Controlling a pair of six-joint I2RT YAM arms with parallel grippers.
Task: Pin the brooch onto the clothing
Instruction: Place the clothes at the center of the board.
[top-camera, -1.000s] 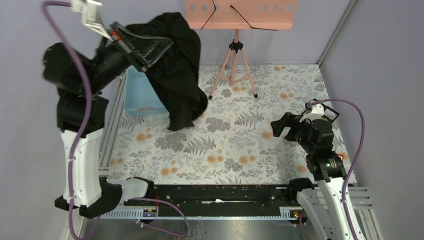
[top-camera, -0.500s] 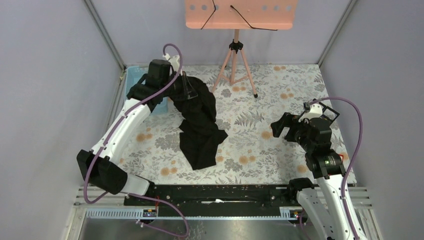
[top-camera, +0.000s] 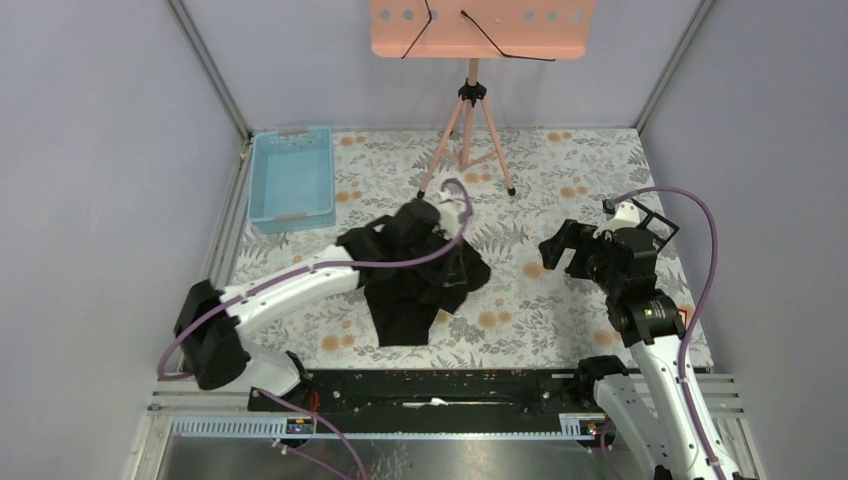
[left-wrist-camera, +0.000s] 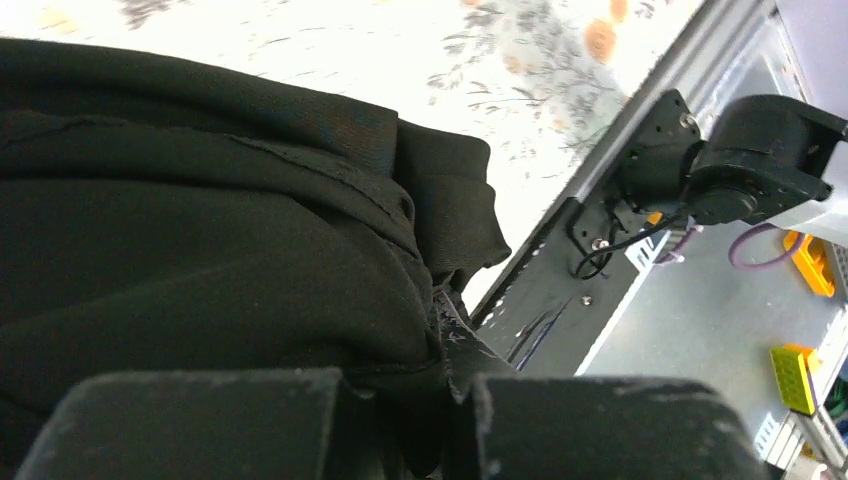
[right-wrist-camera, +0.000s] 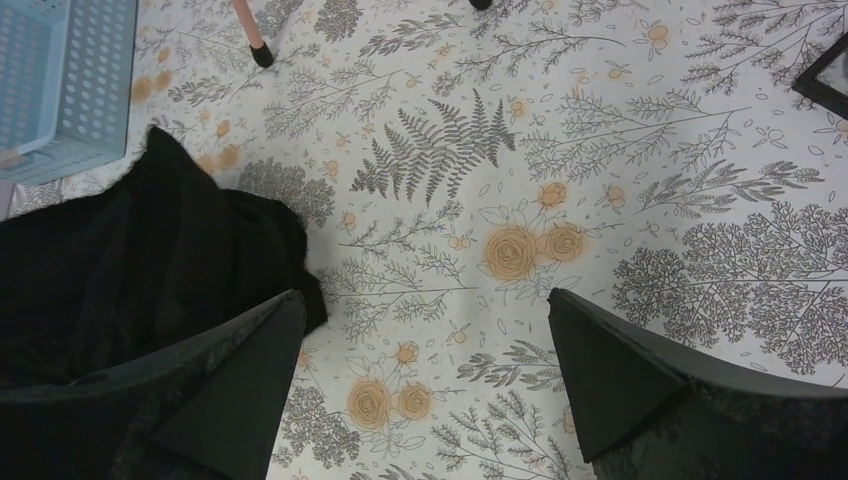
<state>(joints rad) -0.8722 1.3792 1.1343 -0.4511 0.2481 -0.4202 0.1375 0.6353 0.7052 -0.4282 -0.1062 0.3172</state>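
Where the left arm stretches across the printed cloth, the first entry is the black shirt (top-camera: 415, 280): soft, matte woven fabric, crumpled into a lobed heap of deep folds, with one stitched seam edge showing in the left wrist view. It lies on the tabletop (top-camera: 570, 170) near the middle, a little left of centre. Left gripper (left-wrist-camera: 415, 405): closed on a bunched fold of the shirt, the cloth pinched between two blunt, dark, grainy fingers (left-wrist-camera: 190, 425). Right gripper (right-wrist-camera: 430, 365): jaws spread wide and holding nothing, its fingers black, wedge-shaped and rough-surfaced, hovering over bare print to the right of the shirt and apart from it. Tabletop covering: cream ground printed with grey ferns and orange blossoms, flat and smooth. Basket (top-camera: 292, 175): pale blue plastic, rectangular, with a perforated floor and a raised rim, at the far left corner, close to the shirt. Music stand (top-camera: 480, 25): salmon pink, with a flat desk pierced by a row of round holes and crossed by thin black cords, and slim tripod legs tipped in black, at the far edge.
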